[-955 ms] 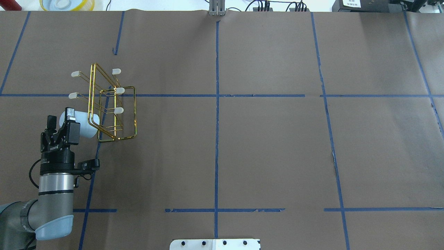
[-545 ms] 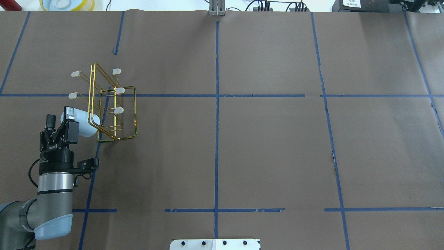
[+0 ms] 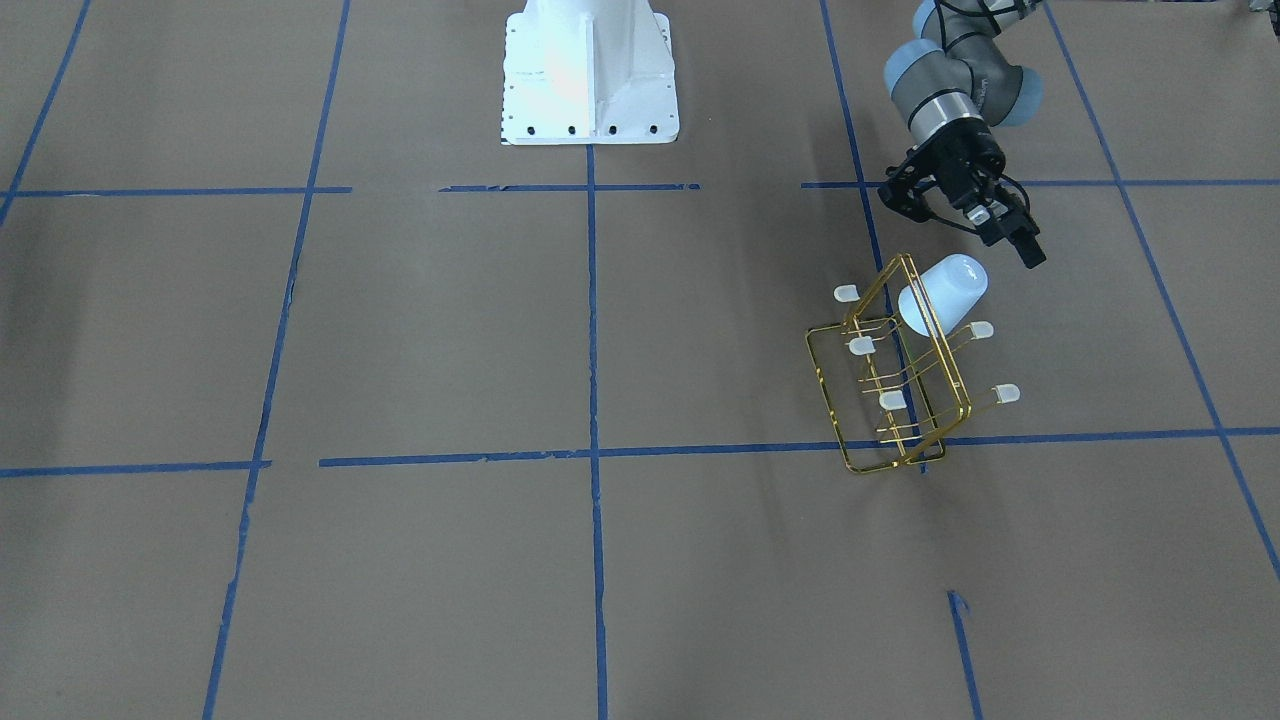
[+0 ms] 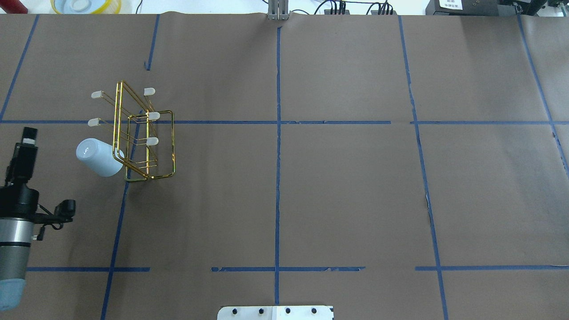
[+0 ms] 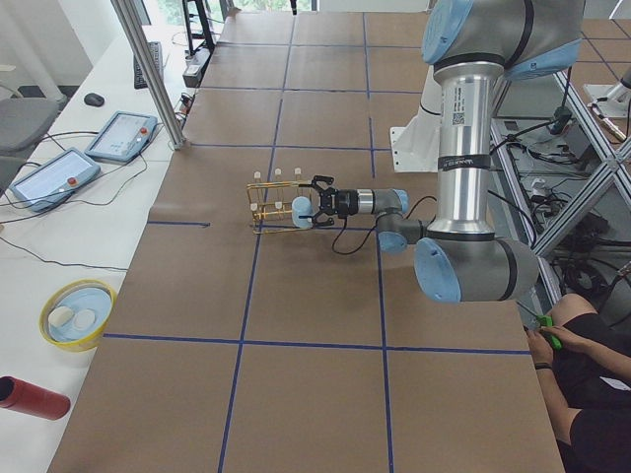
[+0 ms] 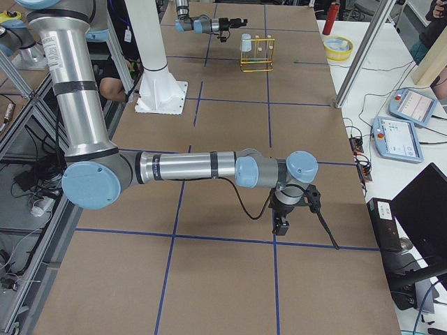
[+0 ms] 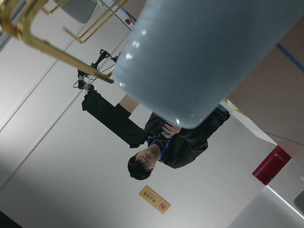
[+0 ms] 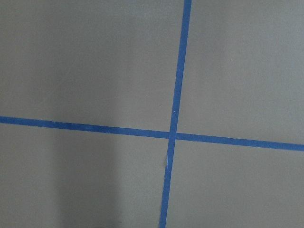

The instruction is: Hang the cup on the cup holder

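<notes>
Robot lab: teach pendants (image 5: pixel 120 135), tape-gridded table (image 4: pixel 346 186)

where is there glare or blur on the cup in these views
Left wrist view: the cup looms very close, soft-edged, with small bright glints on it. Front-facing view: it is crisp, without glints, but the white robot base is washed out. Overhead view: crisp, no glare.

brown table (image 4: pixel 355 200) | blue tape grid (image 4: pixel 278 178) | carries: cup holder (image 4: pixel 173 142), white robot base (image 3: pixel 588 70)
</notes>
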Controlling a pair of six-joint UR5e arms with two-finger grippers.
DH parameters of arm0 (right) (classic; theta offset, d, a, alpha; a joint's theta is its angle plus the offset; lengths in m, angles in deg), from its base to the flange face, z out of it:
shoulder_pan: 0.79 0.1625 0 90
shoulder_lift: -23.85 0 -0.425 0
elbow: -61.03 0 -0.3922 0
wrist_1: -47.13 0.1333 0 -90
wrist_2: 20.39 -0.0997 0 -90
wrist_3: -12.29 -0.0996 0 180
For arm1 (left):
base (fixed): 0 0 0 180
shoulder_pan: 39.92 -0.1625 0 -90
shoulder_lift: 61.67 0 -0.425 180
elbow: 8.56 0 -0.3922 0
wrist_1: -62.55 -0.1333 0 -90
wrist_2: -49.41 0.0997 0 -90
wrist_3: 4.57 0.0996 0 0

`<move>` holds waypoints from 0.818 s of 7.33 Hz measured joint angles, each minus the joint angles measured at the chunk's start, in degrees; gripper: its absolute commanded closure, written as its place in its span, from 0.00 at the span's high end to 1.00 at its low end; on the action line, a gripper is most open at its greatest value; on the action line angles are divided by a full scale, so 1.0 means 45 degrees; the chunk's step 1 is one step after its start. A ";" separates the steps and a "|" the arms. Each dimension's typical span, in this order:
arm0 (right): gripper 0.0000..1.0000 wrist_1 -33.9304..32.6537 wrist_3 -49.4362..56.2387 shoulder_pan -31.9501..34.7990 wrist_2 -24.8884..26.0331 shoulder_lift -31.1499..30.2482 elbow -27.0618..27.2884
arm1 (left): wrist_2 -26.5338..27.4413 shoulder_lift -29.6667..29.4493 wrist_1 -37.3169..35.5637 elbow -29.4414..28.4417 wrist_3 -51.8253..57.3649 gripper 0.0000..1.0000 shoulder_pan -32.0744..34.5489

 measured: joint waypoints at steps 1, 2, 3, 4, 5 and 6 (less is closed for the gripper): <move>1.00 0.0000 -0.0004 0.0000 0.0001 0.0000 0.0000 | -0.1049 0.0790 0.0543 0.0193 -0.2340 1.00 0.0638; 1.00 0.0000 -0.0005 0.0000 0.0000 0.0000 0.0000 | -0.2548 0.1324 0.0820 0.0275 -0.5101 1.00 0.1591; 1.00 0.0000 -0.0005 0.0000 0.0000 0.0000 0.0000 | -0.4297 0.1594 0.1165 0.0321 -0.7434 1.00 0.2725; 1.00 0.0000 -0.0006 0.0000 0.0000 0.0001 0.0000 | -0.6366 0.1694 0.1672 0.0344 -0.9378 1.00 0.3934; 1.00 0.0000 -0.0005 0.0000 0.0000 0.0000 0.0000 | -0.8536 0.1642 0.2017 0.0321 -1.1271 1.00 0.5080; 1.00 0.0000 -0.0005 0.0000 0.0000 0.0001 0.0000 | -1.0518 0.1503 0.2129 0.0267 -1.3104 1.00 0.6038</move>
